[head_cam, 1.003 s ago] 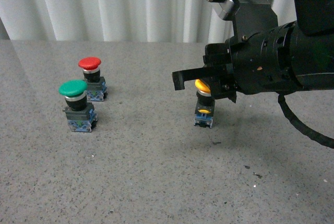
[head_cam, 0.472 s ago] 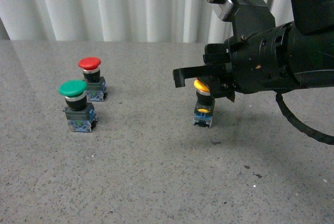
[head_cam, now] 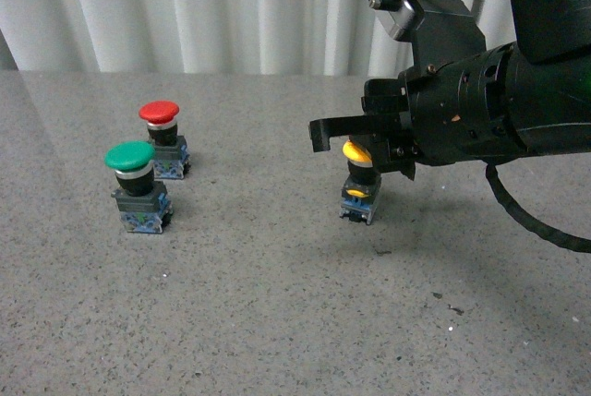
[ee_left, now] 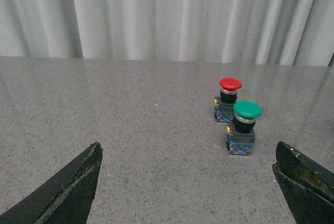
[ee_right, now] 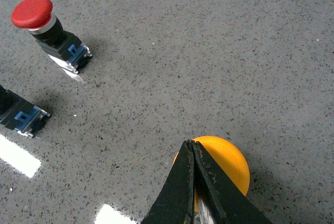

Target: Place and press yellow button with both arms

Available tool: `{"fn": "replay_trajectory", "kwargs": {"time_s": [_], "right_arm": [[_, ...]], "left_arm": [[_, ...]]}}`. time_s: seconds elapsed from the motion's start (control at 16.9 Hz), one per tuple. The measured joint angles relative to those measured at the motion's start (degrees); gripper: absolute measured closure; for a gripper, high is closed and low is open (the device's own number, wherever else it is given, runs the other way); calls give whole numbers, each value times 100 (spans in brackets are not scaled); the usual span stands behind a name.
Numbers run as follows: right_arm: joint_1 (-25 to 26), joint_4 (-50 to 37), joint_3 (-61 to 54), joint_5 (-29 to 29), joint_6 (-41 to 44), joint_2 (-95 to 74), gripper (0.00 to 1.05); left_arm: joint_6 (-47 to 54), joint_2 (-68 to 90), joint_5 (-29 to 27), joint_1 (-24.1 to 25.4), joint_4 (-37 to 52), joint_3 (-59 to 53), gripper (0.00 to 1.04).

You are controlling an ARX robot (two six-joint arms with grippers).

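Right jaws pressed together above yellow button (head_cam: 359,179), left jaws spread; open tabletop (head_cam: 277,322) in front

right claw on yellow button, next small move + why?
Probably lower the right claw and press the yellow button: the claw is shut and right at its cap. The left claw is open, away from the green button.

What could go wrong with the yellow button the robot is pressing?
1. The yellow button stands on the table with the shut right gripper at its cap. It might slip, or tip over when pressed.
2. The open left gripper faces the green button and red button. Coming over to press, it might bump them.
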State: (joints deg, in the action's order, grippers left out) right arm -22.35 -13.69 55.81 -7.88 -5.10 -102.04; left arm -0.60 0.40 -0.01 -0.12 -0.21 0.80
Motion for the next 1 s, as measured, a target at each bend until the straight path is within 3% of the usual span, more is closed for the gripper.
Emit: {"fn": "replay_trajectory", "kwargs": {"time_s": [0.53,0.89,0.94,1.0], "right_arm": [[249,116,-92,-201,-308,728,103],[341,-570,-933,-562,-605,1530,103],[356,-2487,-1985,1169,-164,2083,103],[1128,-2470,-3467,1980,317,3967,103]], "left_arm": [[2,0,0,0,0,0,7],[0,0,-2,0,2,0,7],[0,0,2,0,4,0,7],[0,0,-4,0,0,0,7]]}}
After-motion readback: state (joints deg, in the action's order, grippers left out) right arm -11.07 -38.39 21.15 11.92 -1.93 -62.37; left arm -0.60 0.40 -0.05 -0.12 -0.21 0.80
